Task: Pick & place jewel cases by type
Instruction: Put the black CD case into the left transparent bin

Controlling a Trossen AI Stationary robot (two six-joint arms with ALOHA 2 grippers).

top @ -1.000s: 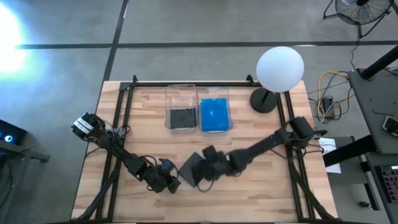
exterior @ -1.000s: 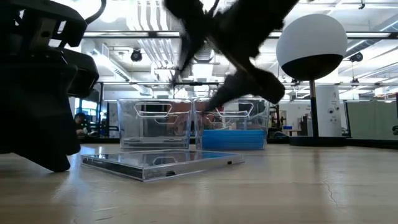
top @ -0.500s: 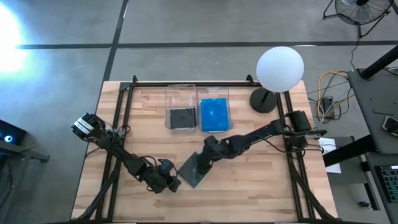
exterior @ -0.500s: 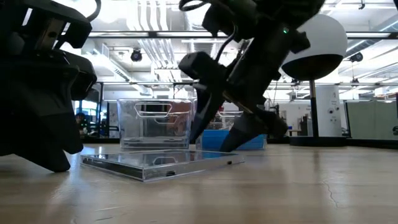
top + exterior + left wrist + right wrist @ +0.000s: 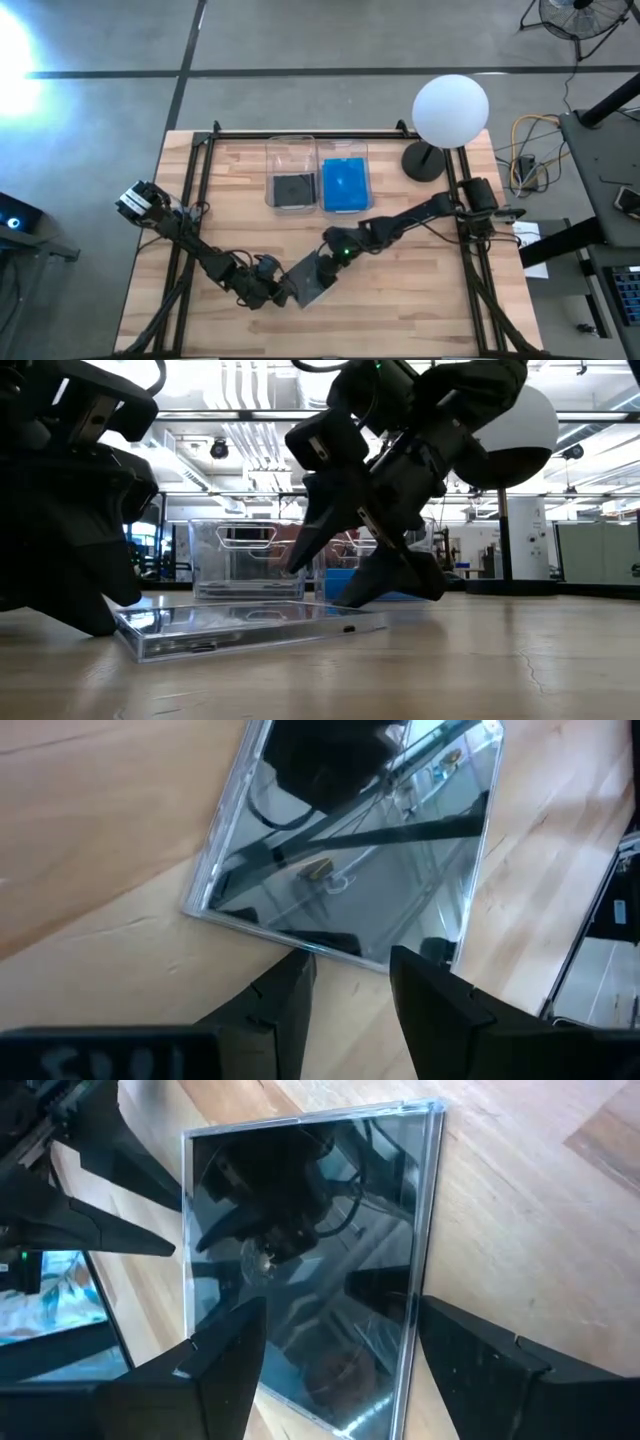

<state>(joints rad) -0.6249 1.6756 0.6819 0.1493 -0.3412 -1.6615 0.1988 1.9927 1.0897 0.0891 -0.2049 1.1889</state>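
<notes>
One dark grey jewel case (image 5: 310,281) lies flat on the wooden table, near its near edge. My left gripper (image 5: 279,292) is open and low at the case's near-left edge (image 5: 330,948). My right gripper (image 5: 334,262) is open and reaches down at the case's far-right side, its fingers spread over the case (image 5: 310,1250). Dark cases (image 5: 292,188) lie in the left clear bin and blue cases (image 5: 346,185) in the right clear bin. In the low view the case (image 5: 250,630) lies between the two grippers. My left gripper has its two fingertips (image 5: 298,963) right at the case's near-left edge, level with the table; I cannot tell whether they touch it. My right gripper comes slanting down from the far right, with one finger (image 5: 455,1350) beside the case's side edge (image 5: 412,1295) and the other over its opposite edge. Whether these fingers touch the case I cannot tell.
Two clear bins (image 5: 291,142) stand side by side at the table's far middle. A lamp with a white globe (image 5: 450,108) stands on its base (image 5: 424,161) at the far right. Bare wood lies to the left and right of the case.
My right gripper has drawn back toward the far edge, then come down at the case's far-right side. The case has slid a little toward the near edge and my left gripper, and turned slightly, staying flat on the table.
</notes>
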